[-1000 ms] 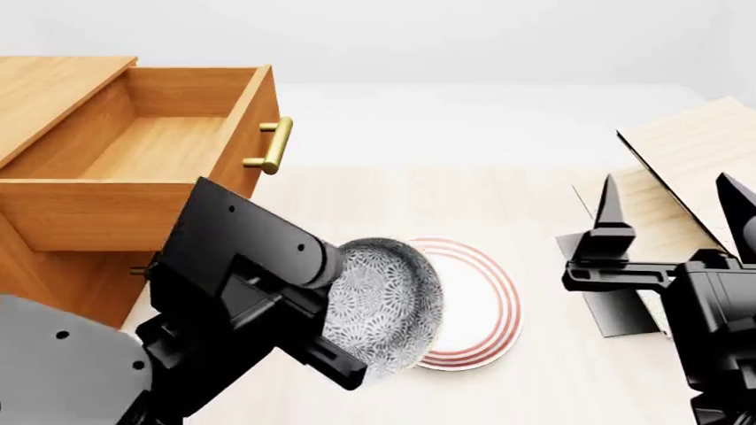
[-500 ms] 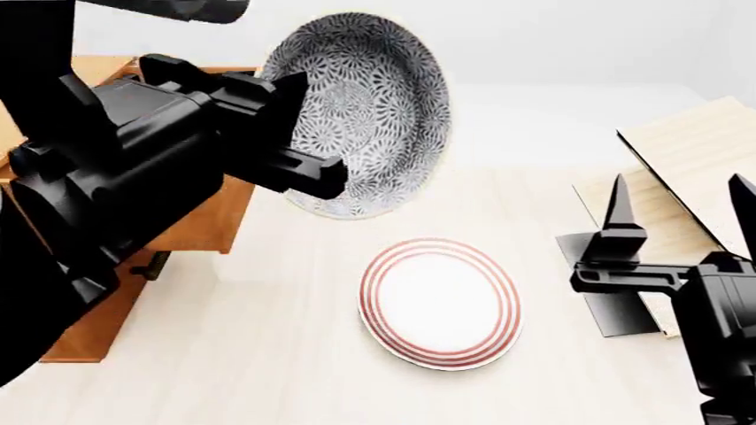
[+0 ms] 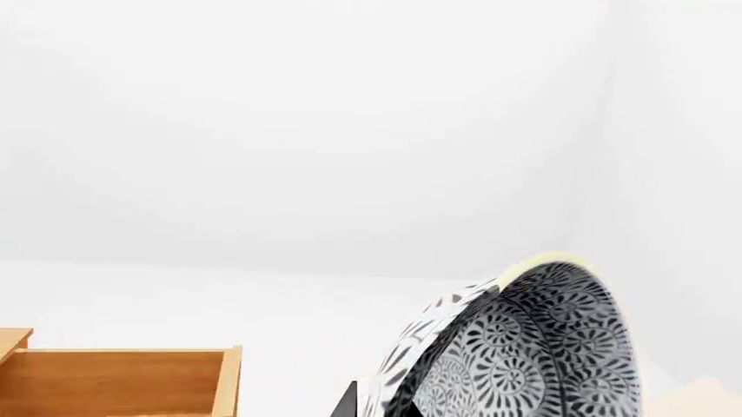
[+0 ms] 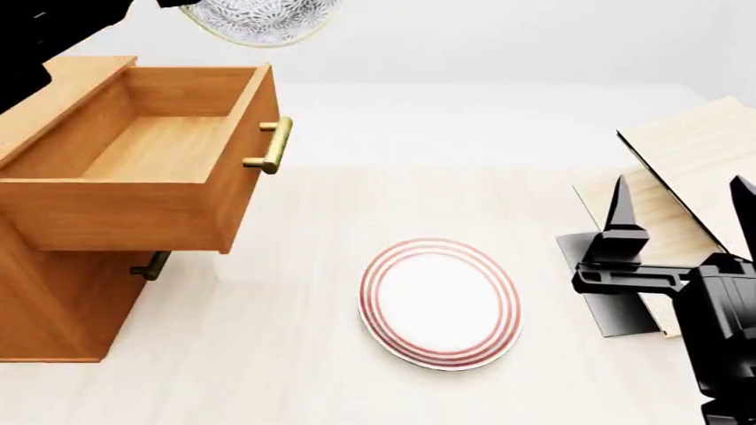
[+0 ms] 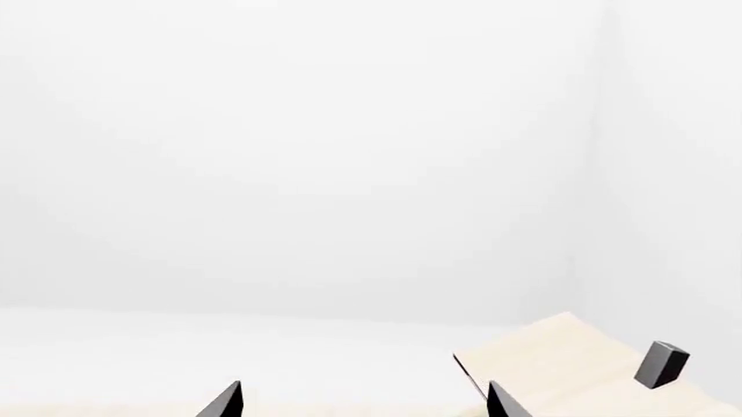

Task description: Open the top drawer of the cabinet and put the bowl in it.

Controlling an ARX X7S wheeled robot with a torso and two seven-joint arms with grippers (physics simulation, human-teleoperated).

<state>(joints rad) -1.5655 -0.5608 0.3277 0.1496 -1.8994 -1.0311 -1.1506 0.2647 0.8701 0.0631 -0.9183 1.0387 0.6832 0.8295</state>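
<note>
Top drawer (image 4: 142,150) pulled out of cabinet (image 4: 59,301), long axis running front-back, bowl (image 4: 254,19) held high above it by left gripper, tipped on edge, right gripper (image 4: 679,208) spread wide, empty, nr rack (image 4: 691,150)

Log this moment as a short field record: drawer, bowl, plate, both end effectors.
top drawer: orange-brown wooden top drawer pulled open, inside bare
bowl: speckled blue-grey bowl held high, not yet in the drawer
plate: flat white plate with red rings on the pale table
left end effector: grips the bowl; mostly out of frame
right end effector: open, empty, near the pale board rack
</note>
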